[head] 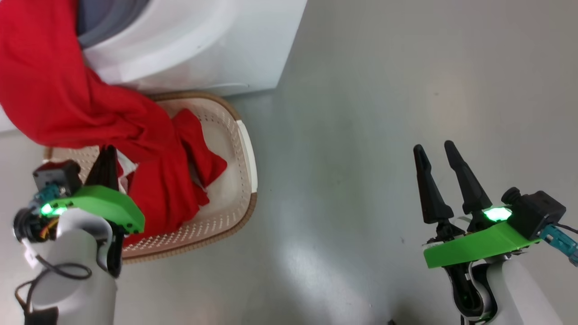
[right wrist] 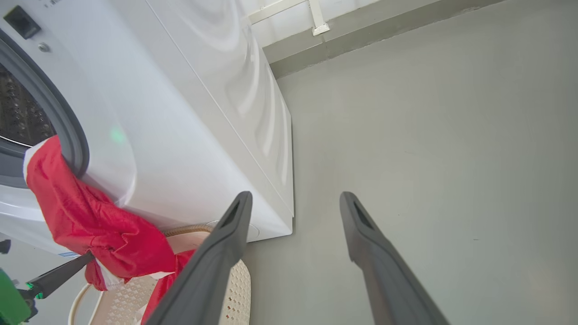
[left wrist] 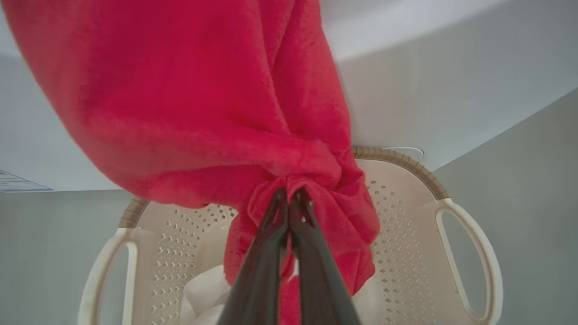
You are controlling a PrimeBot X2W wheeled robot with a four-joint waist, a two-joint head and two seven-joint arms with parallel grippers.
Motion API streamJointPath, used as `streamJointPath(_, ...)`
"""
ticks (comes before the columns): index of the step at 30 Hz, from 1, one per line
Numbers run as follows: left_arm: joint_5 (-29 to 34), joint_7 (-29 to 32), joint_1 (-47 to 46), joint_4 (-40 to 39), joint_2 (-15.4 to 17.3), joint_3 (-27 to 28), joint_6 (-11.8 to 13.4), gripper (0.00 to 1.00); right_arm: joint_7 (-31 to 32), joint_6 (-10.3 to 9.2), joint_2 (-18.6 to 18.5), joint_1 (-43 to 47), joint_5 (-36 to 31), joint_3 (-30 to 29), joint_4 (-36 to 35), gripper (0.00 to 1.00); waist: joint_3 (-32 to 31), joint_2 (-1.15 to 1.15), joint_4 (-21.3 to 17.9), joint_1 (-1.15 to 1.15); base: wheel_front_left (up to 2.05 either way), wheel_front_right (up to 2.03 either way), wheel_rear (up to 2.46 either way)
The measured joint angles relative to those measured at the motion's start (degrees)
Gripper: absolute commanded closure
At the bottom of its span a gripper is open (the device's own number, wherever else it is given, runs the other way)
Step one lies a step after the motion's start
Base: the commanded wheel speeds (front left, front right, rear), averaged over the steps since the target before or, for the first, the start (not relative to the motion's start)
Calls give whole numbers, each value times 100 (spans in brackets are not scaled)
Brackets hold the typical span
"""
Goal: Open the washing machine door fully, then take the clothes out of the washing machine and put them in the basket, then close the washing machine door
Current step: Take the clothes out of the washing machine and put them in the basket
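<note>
Left hand [left wrist: 289, 195] tight on clothes [left wrist: 180, 113] (over the basket [left wrist: 406, 253])

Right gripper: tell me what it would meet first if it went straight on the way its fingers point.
Most likely the grey floor. The open right gripper points past the washing machine, whose side lies left of that line in the right wrist view; depth is unclear.
</note>
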Motion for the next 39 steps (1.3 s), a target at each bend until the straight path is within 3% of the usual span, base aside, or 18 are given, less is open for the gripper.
streamJointPath(5, 46, 0, -378, 355, 67, -40, -1, 83, 0, 0, 1, -158, 8, 67, -32, 0, 304, 0, -67, 0, 0, 0, 0)
streamJointPath(7, 78, 0, -484, 444, 77, -53, -1, 82, 0, 0, 1, -213, 34, 73, -49, 0, 399, 0, -91, 0, 0, 0, 0)
streamJointPath(8, 78, 0, -514, 477, 85, -59, -1, 71, 0, 0, 1, -225, 43, 79, -53, 0, 438, 0, -105, 0, 0, 0, 0)
streamJointPath(11, 77, 0, -569, 550, 92, -55, -1, 54, 0, 0, 1, -233, 42, 89, -52, 0, 503, 0, -151, 0, 0, 0, 0)
streamJointPath(13, 75, 0, -580, 570, 91, -51, -1, 17, 0, 0, 0, -233, 42, 86, -52, 0, 513, 0, -164, 0, 0, 0, 0)
streamJointPath(14, 71, 0, -580, 580, 91, -43, -1, 12, 0, 0, 0, -233, 42, 86, -51, 0, 504, 0, -163, 0, 0, 0, 0)
streamJointPath(15, 71, 0, -580, 587, 92, -31, -1, 0, 0, 0, 1, -233, 42, 83, -51, 0, 491, 0, -160, 0, 0, 0, 0)
streamJointPath(27, 9, 0, -557, 569, 35, 80, -1, 0, 0, 0, 0, -233, 31, 22, -36, 0, 309, 0, -23, 0, 0, 0, 0)
streamJointPath(39, -304, 0, 18, -229, -211, 188, -5, 0, 0, 0, 0, -191, -97, -59, 47, 0, -67, 0, 162, 0, 0, 0, 0)
